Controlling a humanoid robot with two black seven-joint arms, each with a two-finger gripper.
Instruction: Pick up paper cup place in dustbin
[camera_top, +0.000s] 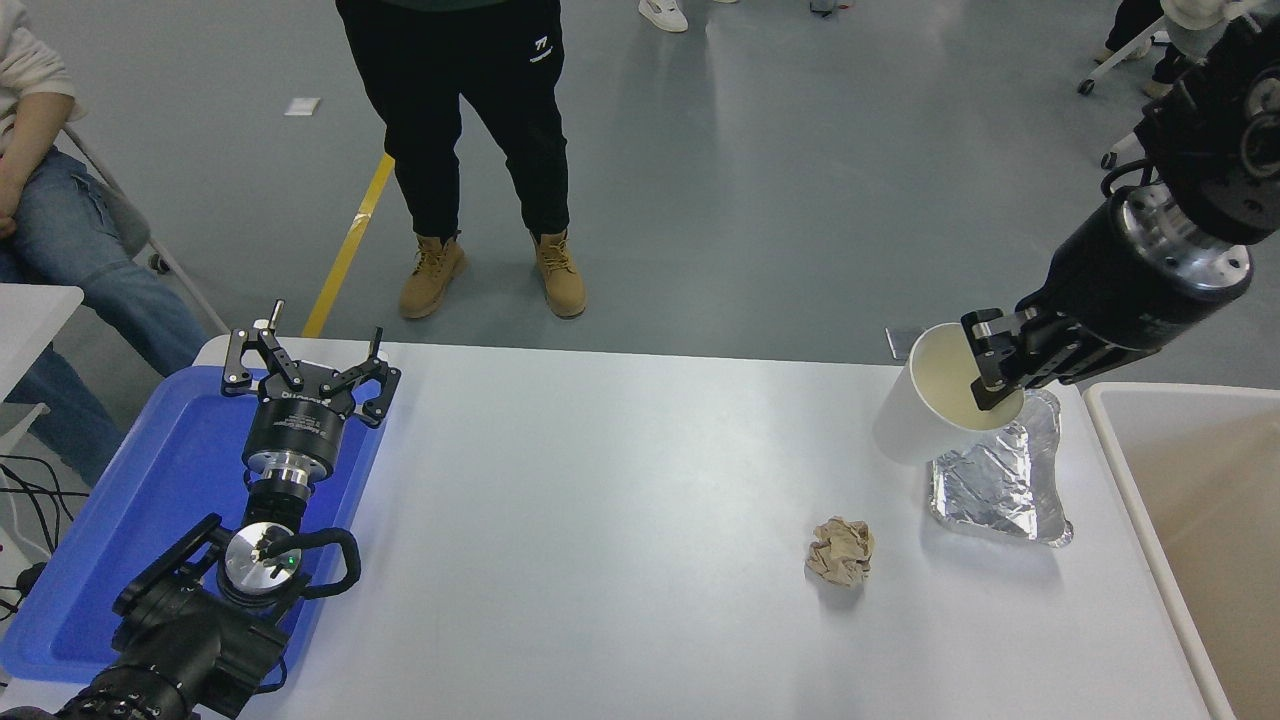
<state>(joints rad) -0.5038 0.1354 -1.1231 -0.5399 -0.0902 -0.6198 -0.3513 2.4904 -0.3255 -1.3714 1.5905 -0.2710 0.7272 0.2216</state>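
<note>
White paper cup (925, 405) is hanging tilted in the right gripper (1000, 372), pinched by its rim, clear of the surface (600, 500) above the foil tray (1000, 485). Carry step in hand; next move likely needs travel right over the dustbin (1160, 520), then release. Left gripper (305, 375) is sitting parked and spread over the blue tray (150, 500). Brown paper ball (841, 550) nearby. Grey floor, person (470, 130) standing beyond.

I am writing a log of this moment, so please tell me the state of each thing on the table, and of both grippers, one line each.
White paper cup: lifted off the table, tilted, pinched at its rim.
Right gripper: shut on the cup's rim.
Left gripper: open, parked over the flat blue plastic tray.
Crumpled brown paper ball: lying on the table.
Crinkled silver foil tray: on the table, dented.
Large off-white dustbin: open; visible part empty.
</note>
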